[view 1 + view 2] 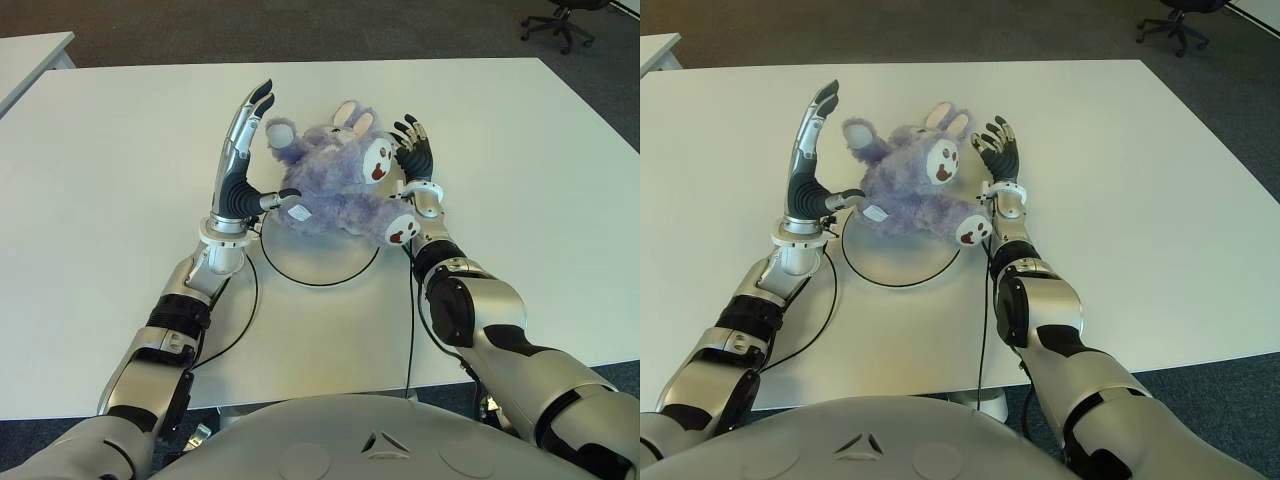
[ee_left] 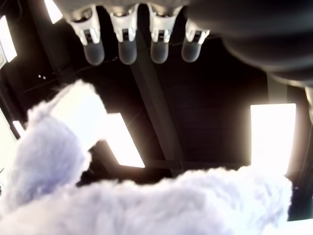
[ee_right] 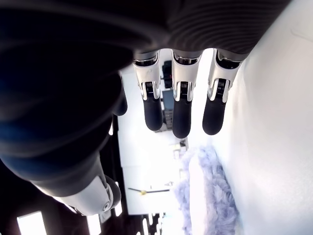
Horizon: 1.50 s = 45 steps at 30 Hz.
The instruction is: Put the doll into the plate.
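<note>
White table (image 1: pixel 120 150) carries a plate (image 1: pixel 320 268), partly hidden beneath the purple doll (image 1: pixel 335 190) lying on it. Left hand (image 1: pixel 243 150) and right hand (image 1: pixel 418 160) flank the doll, fingers extended, gripping nothing. The doll's white tag (image 1: pixel 298 211) shows no readable text.

Office or lab setting: large white table (image 1: pixel 120 150) fills frame, second white desk (image 1: pixel 30 55) at upper left, dark grey carpet (image 1: pixel 300 30) beyond, black wheeled office chair (image 1: pixel 560 20) at upper right corner.
</note>
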{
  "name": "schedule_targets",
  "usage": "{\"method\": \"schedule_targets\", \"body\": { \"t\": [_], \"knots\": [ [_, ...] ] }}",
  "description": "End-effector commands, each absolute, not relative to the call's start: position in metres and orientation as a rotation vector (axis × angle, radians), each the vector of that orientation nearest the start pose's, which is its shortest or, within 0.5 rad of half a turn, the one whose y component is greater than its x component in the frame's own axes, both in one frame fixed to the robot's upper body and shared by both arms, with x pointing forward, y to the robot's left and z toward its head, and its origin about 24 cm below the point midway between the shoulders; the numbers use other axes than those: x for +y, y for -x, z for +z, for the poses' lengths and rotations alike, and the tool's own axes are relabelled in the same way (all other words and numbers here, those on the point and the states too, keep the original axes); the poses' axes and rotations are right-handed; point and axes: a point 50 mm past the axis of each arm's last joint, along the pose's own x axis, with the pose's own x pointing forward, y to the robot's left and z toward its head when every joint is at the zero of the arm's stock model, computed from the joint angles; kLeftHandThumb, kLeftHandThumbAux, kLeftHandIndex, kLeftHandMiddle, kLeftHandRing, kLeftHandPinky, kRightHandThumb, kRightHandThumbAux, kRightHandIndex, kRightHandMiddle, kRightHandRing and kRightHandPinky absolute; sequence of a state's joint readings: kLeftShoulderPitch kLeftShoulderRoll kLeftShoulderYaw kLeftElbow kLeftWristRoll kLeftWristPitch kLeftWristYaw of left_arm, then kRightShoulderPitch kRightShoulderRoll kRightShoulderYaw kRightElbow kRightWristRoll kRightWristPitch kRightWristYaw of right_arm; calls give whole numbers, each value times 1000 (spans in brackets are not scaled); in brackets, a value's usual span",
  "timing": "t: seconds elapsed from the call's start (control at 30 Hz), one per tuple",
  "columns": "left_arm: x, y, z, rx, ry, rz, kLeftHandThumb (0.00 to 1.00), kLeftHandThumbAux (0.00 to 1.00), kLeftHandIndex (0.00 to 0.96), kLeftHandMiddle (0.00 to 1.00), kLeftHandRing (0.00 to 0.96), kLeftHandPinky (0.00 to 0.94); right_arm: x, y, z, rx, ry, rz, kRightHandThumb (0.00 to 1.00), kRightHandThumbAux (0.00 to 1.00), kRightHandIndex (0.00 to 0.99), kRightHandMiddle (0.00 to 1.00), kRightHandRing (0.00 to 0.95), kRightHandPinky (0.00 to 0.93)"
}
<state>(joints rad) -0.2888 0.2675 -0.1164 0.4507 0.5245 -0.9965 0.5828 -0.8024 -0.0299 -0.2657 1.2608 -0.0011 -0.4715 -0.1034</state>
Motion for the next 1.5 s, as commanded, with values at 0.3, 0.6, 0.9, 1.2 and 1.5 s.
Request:
{"method": "schedule_targets", "body": {
  "t": [0.3, 0.6, 0.9, 1.2, 1.5],
  "knots": [
    [171, -262, 86, -859, -397, -31, 27, 180, 0, 12, 0, 0, -140, -324, -28, 319, -98, -135, 449, 770, 92, 166, 186, 234],
    [181, -265, 84, -818, -443, 33, 7, 214, 0, 17, 0, 0, -140, -324, -27, 319, -93, -135, 439, 776, 94, 169, 187, 228],
    [195, -271, 79, -772, -414, 71, 39, 195, 0, 18, 0, 0, -140, -325, -27, 319, -93, -135, 433, 770, 89, 163, 181, 224],
    [199, -275, 80, -753, -329, 104, 6, 198, 0, 23, 0, 0, -140, -325, -27, 317, -92, -134, 424, 775, 90, 165, 182, 227],
    [202, -279, 82, -732, -243, 116, 10, 199, 0, 29, 15, 0, -141, -325, -27, 317, -86, -135, 426, 773, 89, 165, 182, 225]
  ]
}}
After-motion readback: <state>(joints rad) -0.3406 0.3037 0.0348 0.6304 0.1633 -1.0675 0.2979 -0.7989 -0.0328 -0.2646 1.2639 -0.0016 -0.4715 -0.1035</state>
